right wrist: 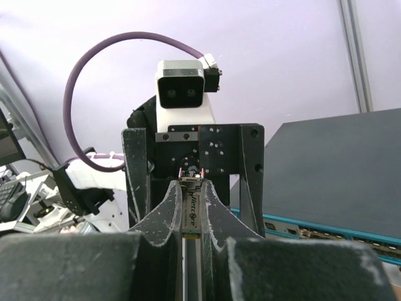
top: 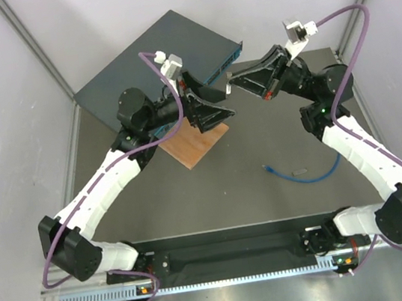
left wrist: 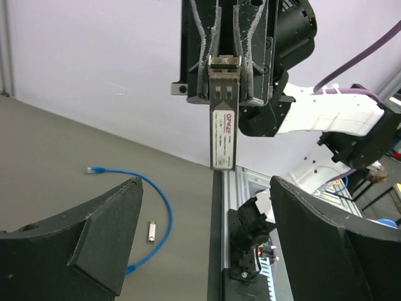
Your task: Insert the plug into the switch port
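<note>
The plug (top: 268,167) is a slim metal module, and a short blue cable (top: 314,173) lies loose on the table; the left wrist view shows the plug (left wrist: 94,170) and cable (left wrist: 160,210) too. The dark teal switch (top: 157,58) sits at the back, its blue port face (right wrist: 326,233) in the right wrist view. My right gripper (top: 230,79) (right wrist: 191,188) is shut on the plug, held in the air. My left gripper (top: 218,102) (left wrist: 205,182) faces it, open and empty, its fingers (right wrist: 250,175) wide on either side.
An orange-brown wooden square (top: 193,145) lies under the left gripper, in front of the switch. A small grey metal piece (left wrist: 151,232) rests inside the cable's loop. Grey walls enclose the table, and the arm bases and a rail (top: 232,255) line the near edge.
</note>
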`<action>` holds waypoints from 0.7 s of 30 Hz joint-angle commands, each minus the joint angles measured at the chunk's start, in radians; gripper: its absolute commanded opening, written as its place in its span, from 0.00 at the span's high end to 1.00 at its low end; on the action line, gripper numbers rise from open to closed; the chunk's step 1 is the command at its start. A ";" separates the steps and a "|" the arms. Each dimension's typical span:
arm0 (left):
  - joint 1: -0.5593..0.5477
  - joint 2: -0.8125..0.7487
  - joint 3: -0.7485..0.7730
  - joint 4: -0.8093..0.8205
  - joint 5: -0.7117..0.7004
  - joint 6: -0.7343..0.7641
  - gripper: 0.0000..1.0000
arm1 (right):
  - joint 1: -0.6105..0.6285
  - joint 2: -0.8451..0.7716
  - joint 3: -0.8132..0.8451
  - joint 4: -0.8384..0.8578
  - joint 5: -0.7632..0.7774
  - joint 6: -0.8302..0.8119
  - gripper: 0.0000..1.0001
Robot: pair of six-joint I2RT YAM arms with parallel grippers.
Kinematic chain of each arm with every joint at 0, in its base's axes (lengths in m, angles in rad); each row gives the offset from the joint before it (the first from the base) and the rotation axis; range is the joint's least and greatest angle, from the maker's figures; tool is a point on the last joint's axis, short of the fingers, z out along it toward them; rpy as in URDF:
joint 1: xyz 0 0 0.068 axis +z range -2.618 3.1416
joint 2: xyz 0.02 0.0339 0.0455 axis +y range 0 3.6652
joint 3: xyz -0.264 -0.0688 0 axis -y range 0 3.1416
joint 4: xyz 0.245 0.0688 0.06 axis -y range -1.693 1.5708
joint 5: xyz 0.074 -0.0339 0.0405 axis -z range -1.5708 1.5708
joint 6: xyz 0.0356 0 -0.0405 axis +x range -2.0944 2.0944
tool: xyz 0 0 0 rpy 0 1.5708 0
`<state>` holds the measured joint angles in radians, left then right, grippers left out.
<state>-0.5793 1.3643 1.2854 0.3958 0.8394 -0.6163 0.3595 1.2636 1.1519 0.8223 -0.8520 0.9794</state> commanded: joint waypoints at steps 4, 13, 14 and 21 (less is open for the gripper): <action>-0.017 0.005 0.011 0.115 -0.025 -0.020 0.19 | 0.059 -0.004 0.002 0.072 0.021 -0.033 1.00; -0.017 0.005 0.020 0.138 -0.040 -0.022 0.44 | 0.076 -0.006 -0.009 0.055 0.014 -0.062 1.00; -0.017 0.004 0.020 0.140 -0.040 -0.022 0.49 | 0.078 -0.007 -0.012 0.049 0.013 -0.070 1.00; -0.017 -0.001 0.017 0.138 -0.043 -0.016 0.96 | 0.078 -0.027 -0.023 -0.023 0.005 -0.142 1.00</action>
<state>-0.5991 1.3712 1.2854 0.4698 0.8185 -0.6456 0.4232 1.2636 1.1255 0.8021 -0.8207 0.8906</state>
